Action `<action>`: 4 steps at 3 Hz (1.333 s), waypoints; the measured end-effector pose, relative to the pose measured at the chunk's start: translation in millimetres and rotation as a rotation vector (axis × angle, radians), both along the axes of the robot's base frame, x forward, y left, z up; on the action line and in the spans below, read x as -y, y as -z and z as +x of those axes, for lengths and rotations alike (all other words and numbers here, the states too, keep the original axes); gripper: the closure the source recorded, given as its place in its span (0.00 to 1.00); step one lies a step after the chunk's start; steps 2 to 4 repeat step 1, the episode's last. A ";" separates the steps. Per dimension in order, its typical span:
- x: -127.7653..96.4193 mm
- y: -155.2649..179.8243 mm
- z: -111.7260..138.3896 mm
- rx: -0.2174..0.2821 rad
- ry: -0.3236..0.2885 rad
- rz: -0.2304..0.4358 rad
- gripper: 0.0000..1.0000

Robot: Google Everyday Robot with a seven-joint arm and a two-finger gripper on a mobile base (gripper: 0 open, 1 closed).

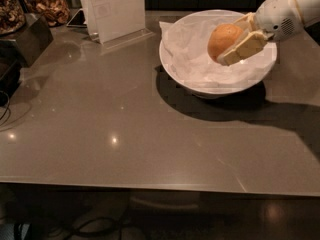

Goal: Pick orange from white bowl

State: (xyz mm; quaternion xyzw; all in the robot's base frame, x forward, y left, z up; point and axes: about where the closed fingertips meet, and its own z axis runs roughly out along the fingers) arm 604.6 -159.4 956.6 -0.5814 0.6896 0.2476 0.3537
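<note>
At the far left of the surface stand jars of dried snacks behind a dark box, and beside them is a clear sign holder with a printed sheet. None of these has a part in the job.

Right of centre sits the white bowl, lined with crumpled white paper. The orange is over the right half of the bowl, within its rim. It looks raised clear of the paper rather than resting on it, though this angle does not settle the gap.

The gripper reaches in from the right edge on the white arm. Its pale fingers are closed on the orange, one above and behind the fruit and one below and in front.

The grasp appears made and the lift begun. What is left is to carry the orange up and out past the rim without it slipping on its round skin or dragging the paper along.
</note>
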 end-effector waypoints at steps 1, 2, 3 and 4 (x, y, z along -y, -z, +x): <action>1.3 -0.7 -1.3 0.001 0.003 0.000 1.00; 1.3 -0.7 -1.3 0.001 0.003 0.000 1.00; 1.3 -0.7 -1.3 0.001 0.003 0.000 1.00; 1.3 -0.7 -1.3 0.001 0.003 0.000 1.00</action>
